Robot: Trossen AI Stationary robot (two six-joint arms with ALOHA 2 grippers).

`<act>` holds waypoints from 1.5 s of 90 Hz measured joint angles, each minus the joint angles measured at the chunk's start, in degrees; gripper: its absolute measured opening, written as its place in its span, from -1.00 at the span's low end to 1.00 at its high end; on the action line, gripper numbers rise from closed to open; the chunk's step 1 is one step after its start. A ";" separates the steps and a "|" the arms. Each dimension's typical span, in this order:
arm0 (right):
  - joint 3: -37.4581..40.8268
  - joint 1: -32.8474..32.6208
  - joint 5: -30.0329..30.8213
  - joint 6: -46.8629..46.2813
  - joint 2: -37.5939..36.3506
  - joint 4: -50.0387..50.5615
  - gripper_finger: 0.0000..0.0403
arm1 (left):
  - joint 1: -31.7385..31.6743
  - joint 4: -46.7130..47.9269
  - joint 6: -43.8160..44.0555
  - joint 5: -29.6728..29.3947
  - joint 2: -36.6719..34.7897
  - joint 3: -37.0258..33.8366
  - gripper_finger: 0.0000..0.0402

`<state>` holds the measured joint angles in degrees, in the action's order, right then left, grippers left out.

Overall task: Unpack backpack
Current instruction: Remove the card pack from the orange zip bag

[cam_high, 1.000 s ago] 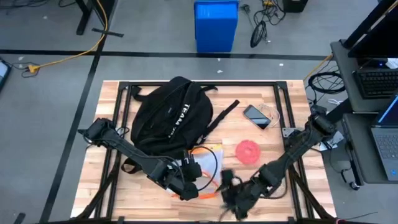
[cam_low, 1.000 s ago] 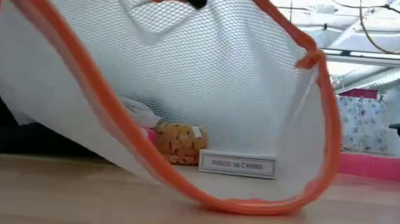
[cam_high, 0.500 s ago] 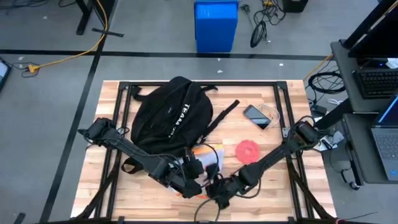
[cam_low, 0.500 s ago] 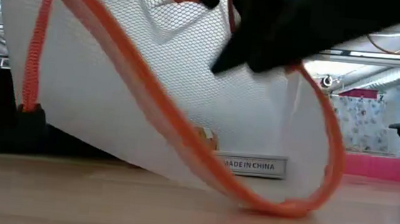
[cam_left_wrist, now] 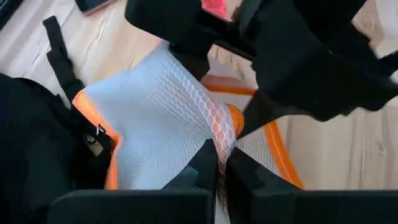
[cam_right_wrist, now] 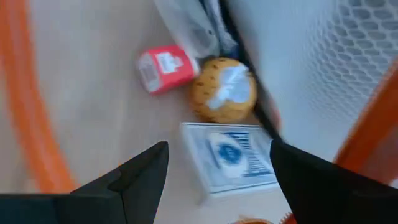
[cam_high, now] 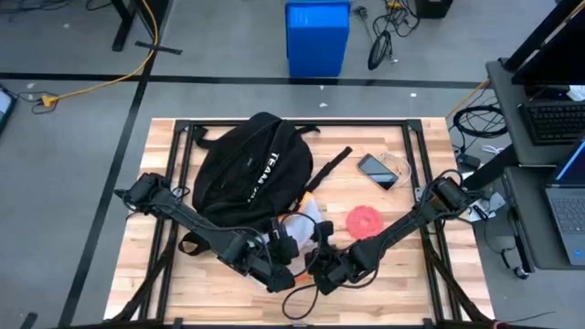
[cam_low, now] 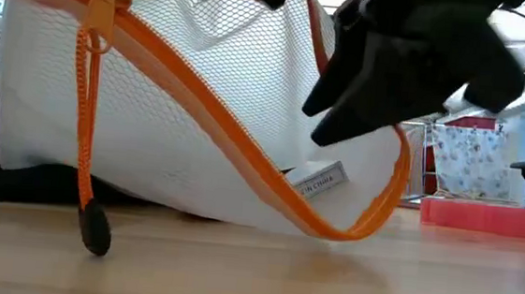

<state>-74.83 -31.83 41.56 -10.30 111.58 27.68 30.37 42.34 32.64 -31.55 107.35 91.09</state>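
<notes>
The black backpack (cam_high: 254, 169) lies on the table's far left part. In front of it a white mesh pouch (cam_high: 309, 219) with orange zipper trim is held up by my left gripper (cam_left_wrist: 219, 167), which is shut on it. My right gripper (cam_right_wrist: 217, 180) is open at the pouch's mouth. Through that mouth I see a red box (cam_right_wrist: 165, 67), a brown ball (cam_right_wrist: 222, 90) and a blue-and-white box (cam_right_wrist: 239, 158) lying inside. The zipper pull (cam_low: 96, 230) hangs down to the table. My left gripper pinches a raised fold of the pouch's white mesh (cam_left_wrist: 214, 134) between its two fingers, close to the orange trim. The pouch is tilted, its upper side lifted, and its lower orange edge (cam_low: 331, 232) rests on the table. Whether my right gripper touches the pouch I cannot tell.
A phone (cam_high: 377, 171) and a pink disc (cam_high: 364, 222) lie right of the pouch. A black strap (cam_high: 331, 166) stretches from the backpack toward the phone. The table's near edge (cam_high: 302, 315) is close behind both grippers.
My right gripper has swung from the table's near edge toward the left and far side, up to the pouch's mouth. The pouch has tipped and turned in my left gripper's hold: its mouth still gapes toward the near edge, and the zipper pull now dangles.
</notes>
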 joint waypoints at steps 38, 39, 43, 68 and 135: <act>-0.17 2.58 1.56 3.43 8.52 0.87 0.34 | -0.07 -1.60 -0.55 -0.70 0.07 0.00 -1.00; -0.20 2.67 1.57 3.42 8.64 0.86 0.34 | -0.07 -1.63 -0.55 -0.70 0.07 0.00 -1.00; -0.28 2.84 1.70 3.18 9.08 0.84 0.34 | -0.02 -1.65 -0.55 -0.70 0.07 0.00 -1.00; -0.10 3.12 7.17 3.52 9.91 1.60 0.34 | 0.02 -1.76 -0.55 -0.71 0.19 0.00 -1.00; 0.13 3.71 16.78 13.35 10.13 -1.99 0.19 | 0.52 -3.21 -1.68 -0.42 0.31 0.02 -1.00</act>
<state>-74.70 -28.12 58.34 3.06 121.71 25.68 30.89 39.13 30.96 -31.97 107.66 91.11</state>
